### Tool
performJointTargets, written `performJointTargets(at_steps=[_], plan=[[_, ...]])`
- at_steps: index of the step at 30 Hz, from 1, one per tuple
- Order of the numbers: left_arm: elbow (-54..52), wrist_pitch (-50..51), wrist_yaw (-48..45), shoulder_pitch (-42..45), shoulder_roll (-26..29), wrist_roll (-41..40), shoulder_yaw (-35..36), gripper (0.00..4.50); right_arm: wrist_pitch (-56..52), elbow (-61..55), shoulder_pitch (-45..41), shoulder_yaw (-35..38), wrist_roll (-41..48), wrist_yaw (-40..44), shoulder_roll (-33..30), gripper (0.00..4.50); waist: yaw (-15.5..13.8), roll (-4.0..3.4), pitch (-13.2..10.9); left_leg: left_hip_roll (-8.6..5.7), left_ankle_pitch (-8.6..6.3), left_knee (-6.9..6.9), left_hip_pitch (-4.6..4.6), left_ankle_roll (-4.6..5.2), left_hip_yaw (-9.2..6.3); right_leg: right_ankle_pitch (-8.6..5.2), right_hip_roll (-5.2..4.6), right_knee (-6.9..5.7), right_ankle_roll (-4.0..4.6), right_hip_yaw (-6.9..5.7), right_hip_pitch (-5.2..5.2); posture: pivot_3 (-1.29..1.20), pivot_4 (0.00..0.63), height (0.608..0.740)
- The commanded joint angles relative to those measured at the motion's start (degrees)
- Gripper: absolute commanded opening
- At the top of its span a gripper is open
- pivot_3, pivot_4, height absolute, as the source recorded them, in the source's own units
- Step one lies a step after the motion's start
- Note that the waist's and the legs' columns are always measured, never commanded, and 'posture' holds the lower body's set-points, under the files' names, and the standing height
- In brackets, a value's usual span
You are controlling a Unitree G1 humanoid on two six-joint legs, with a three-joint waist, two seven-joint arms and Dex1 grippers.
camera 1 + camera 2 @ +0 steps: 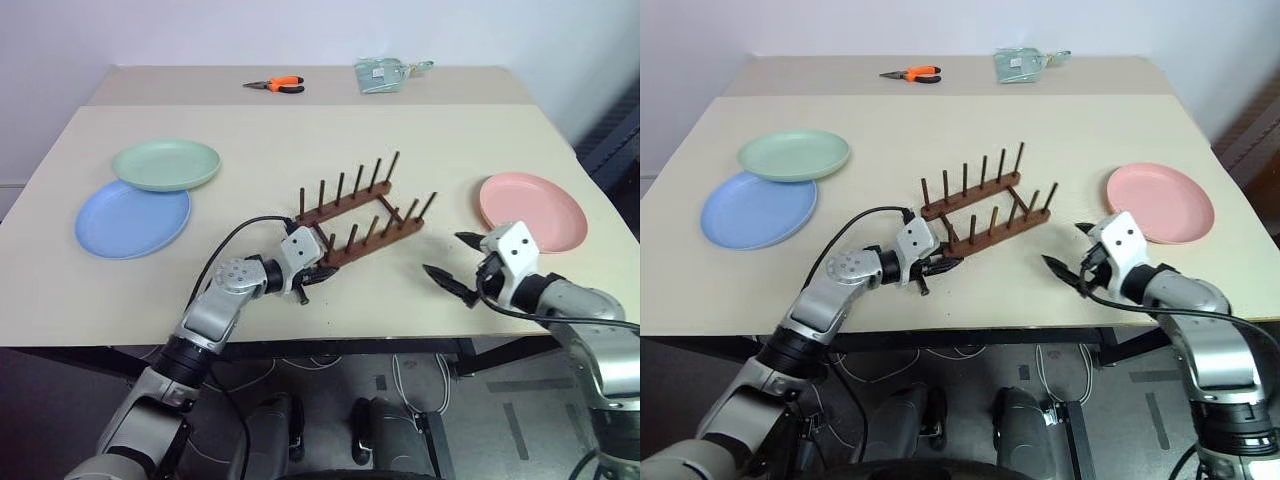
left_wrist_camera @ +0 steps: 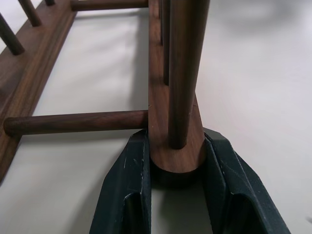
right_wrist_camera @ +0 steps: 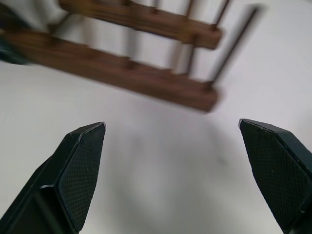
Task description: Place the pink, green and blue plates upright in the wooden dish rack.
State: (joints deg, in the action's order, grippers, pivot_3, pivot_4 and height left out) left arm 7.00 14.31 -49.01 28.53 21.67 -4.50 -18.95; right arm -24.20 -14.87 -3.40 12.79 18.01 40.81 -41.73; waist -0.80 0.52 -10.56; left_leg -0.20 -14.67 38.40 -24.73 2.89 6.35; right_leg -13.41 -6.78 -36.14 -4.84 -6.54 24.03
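Note:
The wooden dish rack (image 1: 360, 215) stands at the middle of the table with nothing between its pegs. My left gripper (image 1: 318, 275) is shut on the near end of its front rail, and in the left wrist view both fingers (image 2: 131, 165) press the sides of that rail end (image 2: 178, 73). My right gripper (image 1: 445, 253) hovers open to the right of the rack, holding nothing, between the rack and the pink plate (image 1: 531, 211). At the far left the green plate (image 1: 166, 164) lies flat, overlapping the edge of the blue plate (image 1: 130, 220).
Orange-handled pliers (image 1: 275, 85) and a pale green packet (image 1: 383, 75) lie at the back of the beige table (image 1: 300, 140). The table's front edge runs just below both grippers.

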Motion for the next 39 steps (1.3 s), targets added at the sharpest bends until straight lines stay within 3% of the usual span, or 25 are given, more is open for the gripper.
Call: performJointTargets(at_steps=[1, 7, 8, 10, 11, 13, 16, 17, 20, 25, 29, 36, 39], plan=[[1.6, -1.6, -4.5, 1.6, 1.4, -1.0, 0.4, 1.27, 2.3, -0.2, 0.7, 2.6, -0.3, 0.3, -1.0, 4.50, 0.1, -0.02, 0.0, 0.00, 0.00, 0.00, 0.00, 0.00, 0.00, 0.00, 0.00, 0.00, 0.00, 0.00, 0.00, 0.00, 0.150, 0.740], [-1.5, 5.4, -0.7, -1.4, 4.1, -2.4, 6.5, 4.19, 0.8, -1.8, 1.3, 2.0, 0.6, 0.3, -0.5, 4.50, 0.3, -0.04, 0.0, 0.02, 0.00, 0.00, 0.02, 0.00, 0.00, 0.00, 0.01, -0.01, 0.00, 0.02, 0.00, 0.00, 0.150, 0.740], [-4.4, 8.2, -0.4, -3.2, 5.3, -3.1, 7.7, 4.48, 0.1, -1.8, 1.2, 1.7, 0.9, 0.6, -0.7, 4.25, 0.4, -0.04, 0.0, 0.03, 0.00, 0.00, 0.02, 0.00, 0.00, 0.00, 0.01, -0.02, 0.00, 0.03, 0.00, 0.00, 0.150, 0.740], [-10.7, 12.3, -1.0, -7.4, 7.9, -5.1, 9.4, 4.50, -1.0, -2.0, 0.9, 1.2, 1.6, 1.3, -0.8, 3.63, 0.6, -0.06, 0.0, 0.06, 0.00, -0.02, 0.04, 0.00, 0.00, 0.00, -0.02, -0.01, 0.00, 0.05, 0.00, 0.00, 0.150, 0.740], [-14.7, 14.6, -1.7, -10.2, 9.5, -6.5, 9.9, 4.29, -1.6, -2.3, 0.5, 0.6, 2.0, 1.7, -0.7, 3.16, 0.8, -0.07, 0.0, 0.06, 0.00, -0.02, 0.05, 0.00, 0.00, 0.00, -0.02, -0.02, 0.00, 0.06, 0.00, 0.00, 0.150, 0.740], [-22.2, 19.4, -2.6, -14.2, 11.5, -8.9, 9.3, 3.48, -2.9, -1.4, -1.1, -1.9, 1.2, 1.4, -0.2, 2.10, 1.0, -0.10, 0.1, 0.08, 0.00, -0.04, 0.10, -0.01, -0.01, -0.01, -0.04, -0.01, 0.01, 0.11, -0.04, 0.00, 0.150, 0.740], [-27.1, 24.8, -0.3, -14.4, 9.8, -10.2, 6.6, 2.03, -3.0, 0.8, -2.9, -5.6, -2.1, 0.0, 0.0, 0.54, 0.6, -0.18, 0.1, 0.05, -0.03, -0.05, 0.34, -0.01, -0.08, -0.02, -0.09, 0.07, 0.01, 0.06, -0.35, 0.00, 0.150, 0.740], [-27.4, 25.9, 0.9, -13.4, 8.6, -9.3, 4.7, 2.01, -3.0, 1.9, -3.7, -7.3, -3.5, -0.6, 0.3, 0.05, 0.2, -0.18, 0.1, 0.04, -0.05, -0.05, 0.35, 0.02, -0.09, -0.02, -0.08, 0.09, 0.00, 0.05, -0.38, 0.00, 0.150, 0.740], [-25.8, 26.1, 4.3, -10.3, 5.8, -4.5, -0.9, 2.01, -2.6, 6.0, -6.7, -10.8, -6.8, -2.7, 1.6, 0.05, -0.2, -0.17, 0.1, -0.06, -0.09, -0.02, 0.34, 0.09, -0.15, -0.04, -0.07, 0.11, -0.02, 0.02, -0.44, 0.00, 0.150, 0.740], [-20.4, 26.2, 11.2, -7.1, 1.6, 0.1, -2.9, 2.01, -2.9, 11.4, -11.8, -14.3, -10.2, -5.1, 4.2, 0.05, 0.1, -0.19, 0.1, -0.08, -0.06, -0.01, 0.36, 0.08, -0.15, -0.07, -0.04, 0.10, -0.07, 0.02, -0.48, 0.00, 0.150, 0.740], [-10.8, 23.9, 20.3, -3.9, -1.6, 4.9, -1.0, 2.01, -0.9, 17.5, -17.1, -16.9, -14.2, -8.7, 7.3, 0.05, 0.2, -0.20, 0.1, -0.07, -0.06, 0.00, 0.53, 0.07, -0.15, -0.06, -0.03, 0.08, -0.07, 0.02, -0.62, 0.00, 0.150, 0.740], [-7.5, 20.1, 21.7, -2.4, -1.9, 4.2, 0.7, 2.01, 2.3, 19.7, -19.4, -14.9, -14.8, -8.2, 7.1, 0.05, 0.6, -0.23, 0.2, -0.05, -0.05, 0.00, 0.60, 0.05, -0.15, -0.06, -0.07, 0.00, -0.06, 0.04, -0.64, 0.00, 0.150, 0.740], [-7.0, 19.9, 22.9, -2.5, -1.6, 4.6, 1.7, 2.01, 2.9, 18.3, -18.0, -10.5, -14.5, -7.8, 3.4, 0.81, 0.5, -0.24, 0.2, -0.04, -0.04, 0.00, 0.60, 0.04, -0.15, -0.06, -0.07, 0.01, -0.06, 0.04, -0.63, 0.00, 0.150, 0.740]])
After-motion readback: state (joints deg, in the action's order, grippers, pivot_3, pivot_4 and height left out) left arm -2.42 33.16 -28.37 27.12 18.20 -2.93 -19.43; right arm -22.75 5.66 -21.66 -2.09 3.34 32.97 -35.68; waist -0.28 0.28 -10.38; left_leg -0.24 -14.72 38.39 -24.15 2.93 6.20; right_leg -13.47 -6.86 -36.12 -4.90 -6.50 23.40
